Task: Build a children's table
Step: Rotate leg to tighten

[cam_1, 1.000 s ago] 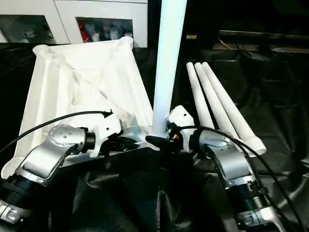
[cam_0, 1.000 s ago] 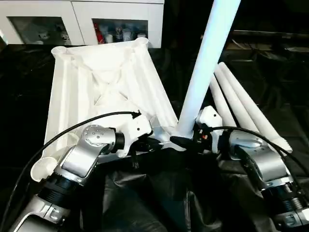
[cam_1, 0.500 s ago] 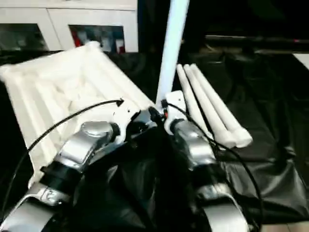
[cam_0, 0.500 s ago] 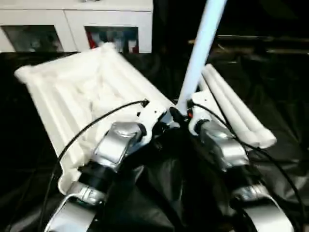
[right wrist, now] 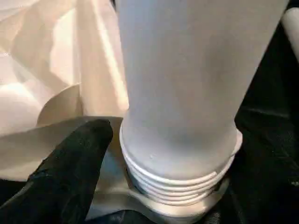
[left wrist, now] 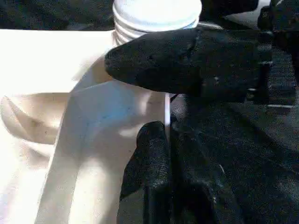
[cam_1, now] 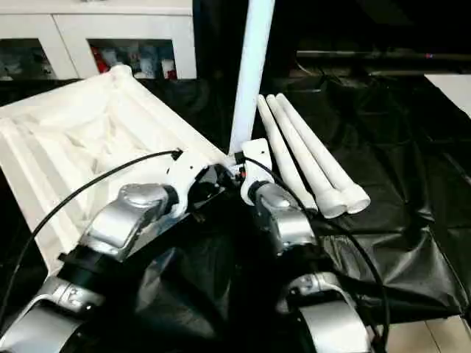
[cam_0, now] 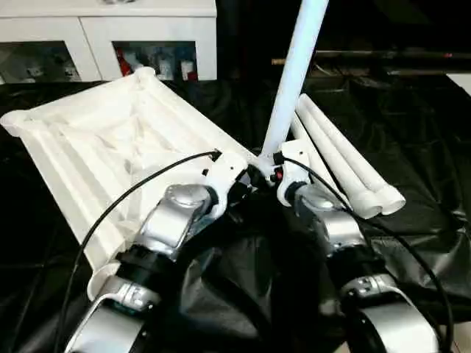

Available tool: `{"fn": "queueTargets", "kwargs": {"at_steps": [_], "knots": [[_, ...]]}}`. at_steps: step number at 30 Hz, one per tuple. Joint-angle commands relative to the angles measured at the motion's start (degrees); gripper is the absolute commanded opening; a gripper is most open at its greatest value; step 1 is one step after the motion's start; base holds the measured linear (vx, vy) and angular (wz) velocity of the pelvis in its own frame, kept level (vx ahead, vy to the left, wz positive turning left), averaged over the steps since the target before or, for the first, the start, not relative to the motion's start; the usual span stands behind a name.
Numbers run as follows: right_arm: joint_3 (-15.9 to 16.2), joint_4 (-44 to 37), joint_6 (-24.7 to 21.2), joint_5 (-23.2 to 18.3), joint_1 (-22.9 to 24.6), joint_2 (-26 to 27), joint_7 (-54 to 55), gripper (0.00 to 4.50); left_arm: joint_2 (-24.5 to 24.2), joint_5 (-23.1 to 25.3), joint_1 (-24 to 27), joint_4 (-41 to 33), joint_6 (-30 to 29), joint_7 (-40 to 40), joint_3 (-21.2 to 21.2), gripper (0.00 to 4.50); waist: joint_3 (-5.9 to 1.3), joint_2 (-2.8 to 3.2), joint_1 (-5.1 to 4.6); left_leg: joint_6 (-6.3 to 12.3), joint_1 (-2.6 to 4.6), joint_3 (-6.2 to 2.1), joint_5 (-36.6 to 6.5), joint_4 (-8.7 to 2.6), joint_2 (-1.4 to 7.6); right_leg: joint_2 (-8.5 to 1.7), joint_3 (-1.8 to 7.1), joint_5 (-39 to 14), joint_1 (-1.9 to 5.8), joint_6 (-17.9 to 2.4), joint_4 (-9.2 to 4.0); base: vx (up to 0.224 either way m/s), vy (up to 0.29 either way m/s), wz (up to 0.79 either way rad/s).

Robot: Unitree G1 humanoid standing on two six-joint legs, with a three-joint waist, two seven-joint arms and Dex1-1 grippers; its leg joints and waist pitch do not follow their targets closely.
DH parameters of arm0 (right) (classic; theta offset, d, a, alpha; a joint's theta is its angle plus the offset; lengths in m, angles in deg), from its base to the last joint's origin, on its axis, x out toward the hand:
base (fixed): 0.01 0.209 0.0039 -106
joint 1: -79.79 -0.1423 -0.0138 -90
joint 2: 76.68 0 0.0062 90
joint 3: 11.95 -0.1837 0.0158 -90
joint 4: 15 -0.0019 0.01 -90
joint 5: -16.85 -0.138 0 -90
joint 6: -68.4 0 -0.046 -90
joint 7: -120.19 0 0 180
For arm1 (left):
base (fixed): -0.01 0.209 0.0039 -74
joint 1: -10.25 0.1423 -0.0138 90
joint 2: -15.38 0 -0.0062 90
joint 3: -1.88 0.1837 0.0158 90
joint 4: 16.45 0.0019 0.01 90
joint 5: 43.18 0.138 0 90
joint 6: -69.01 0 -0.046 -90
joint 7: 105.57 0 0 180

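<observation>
Black sheeting (cam_0: 412,147) is covering floor w/ cabinets (cam_0: 110,37) behind — 1 tabletop (cam_0: 96,147), 1 leg (cam_0: 291,81) standing, 3 legs (cam_0: 346,158) lying; left gripper (cam_0: 250,184) is pressed together, right gripper's (cam_0: 274,175) state unclear.

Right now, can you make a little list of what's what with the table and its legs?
tabletop: white, lying upside down on black sheeting
standing leg: upright, threaded end in a near corner socket, threads still showing
spare legs: three lying side by side
left gripper: shut, beside the socket
right gripper: at the leg's base
</observation>
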Motion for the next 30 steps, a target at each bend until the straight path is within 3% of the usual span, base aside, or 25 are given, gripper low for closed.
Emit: {"fn": "queueTargets", "kwargs": {"at_steps": [1, 3, 6, 10, 18, 20, 24, 30], "knots": [[3.8, -4.3, -1.9, -0.4, 1.2, -0.8, -5.7, 3.93, 0.1, -1.7, 0.4, -2.1, 2.2, 3.2, 2.1, 0.00, -3.79, 0.39, 0.34, -3.58, 2.73, -2.79, -32.7, -5.45, 3.78, -3.35, 1.87, -22.6, 1.03, -9.0, -3.67, 0.000, 0.000, 0.00], [4.4, -6.9, -2.6, -0.1, 1.9, -2.9, -7.5, 3.93, -0.9, -1.8, 0.9, -2.4, 3.1, 4.6, 2.3, 0.00, -3.98, 0.27, 0.70, -2.07, 2.46, -2.27, -28.0, -5.25, 3.82, -3.46, 2.19, -19.6, 1.23, -10.2, -3.38, 0.000, 0.000, 0.00], [5.2, -11.2, -4.2, -0.4, 3.3, -6.1, -11.2, 3.93, -2.6, -2.0, 1.7, -2.9, 4.5, 6.7, 2.5, 0.00, -4.12, 0.23, 1.11, -0.73, 2.21, -1.96, -24.3, -5.14, 3.95, -3.31, 2.31, -17.1, 1.53, -11.0, -3.12, 0.000, 0.000, 0.00], [6.1, -18.9, -7.9, -2.0, 6.2, -12.3, -19.0, 3.93, -5.9, -2.4, 3.0, -4.2, 6.7, 11.0, 2.9, 0.00, -4.30, 0.14, 2.06, 0.53, 2.70, -1.46, -21.1, -4.82, 4.10, -3.13, 2.58, -15.8, 1.33, -11.5, -3.00, 0.000, 0.000, 0.00], [6.9, -24.3, -9.9, -3.8, 8.8, -19.3, -27.5, 3.93, -11.8, -5.5, 5.9, -9.0, 9.5, 21.0, 4.0, 0.00, -4.54, 0.12, 2.52, 2.11, 2.43, -1.13, -16.5, -4.26, 4.14, -3.03, 2.74, -12.4, 1.53, -13.5, -2.10, 0.000, 0.000, 0.00], [6.9, -24.4, -9.9, -3.9, 8.9, -19.6, -27.9, 3.93, -12.6, -6.0, 6.3, -9.7, 9.9, 22.6, 4.3, 0.00, -4.78, 0.22, 2.69, 2.86, 2.18, -1.16, -13.3, -4.09, 4.18, -2.95, 2.60, -9.0, 1.89, -14.5, -1.43, 0.000, 0.000, 0.00], [7.8, -25.1, -9.5, -3.8, 9.2, -20.6, -30.2, 3.93, -14.6, -7.1, 7.0, -11.1, 10.0, 25.8, 4.9, 0.00, -4.89, 0.14, 2.74, 3.37, 2.19, -1.09, -12.2, -3.95, 4.18, -2.88, 2.51, -7.1, 2.06, -15.4, -1.09, 0.000, 0.000, 0.00], [9.9, -24.2, -7.7, -2.2, 9.1, -20.7, -30.9, 3.93, -15.1, -7.3, 6.9, -11.3, 10.0, 26.7, 4.7, 0.00, -4.63, 0.09, 2.85, 1.28, 2.35, -1.20, -15.9, -4.25, 4.22, -3.05, 2.62, -13.4, 1.91, -13.9, -1.66, 0.000, 0.000, 0.00]]}}
